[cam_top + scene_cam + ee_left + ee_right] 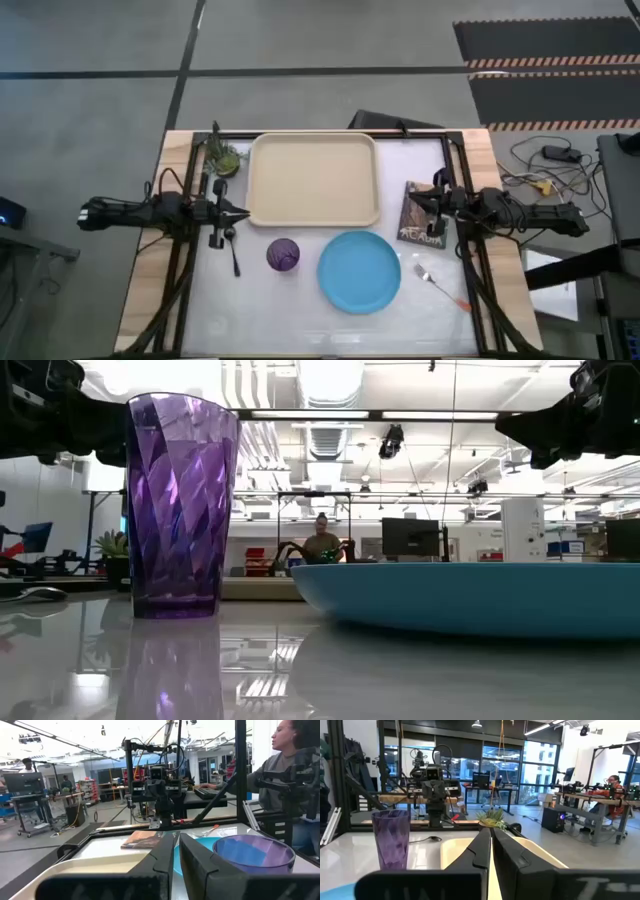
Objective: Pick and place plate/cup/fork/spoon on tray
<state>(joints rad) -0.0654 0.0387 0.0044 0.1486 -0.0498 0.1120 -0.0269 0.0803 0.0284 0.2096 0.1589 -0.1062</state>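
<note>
The beige tray [315, 180] lies at the far middle of the table. The sky-blue plate [359, 271] lies flat near the front, right of the purple cup [283, 255], which stands upright on its base. The dark spoon [232, 250] lies left of the cup. The orange-handled fork [440, 285] lies right of the plate. My left gripper [240, 212] hangs shut and empty by the tray's left edge, and it also shows in the left wrist view [176, 852]. My right gripper [415, 200] hangs shut and empty over the book by the tray's right edge, and it also shows in the right wrist view [490, 845].
A dark-covered book [420, 213] lies right of the tray under my right gripper. A small green potted plant [227, 158] stands at the tray's far left corner. A black frame [330, 133] runs around the table. People sit in the room beyond the table.
</note>
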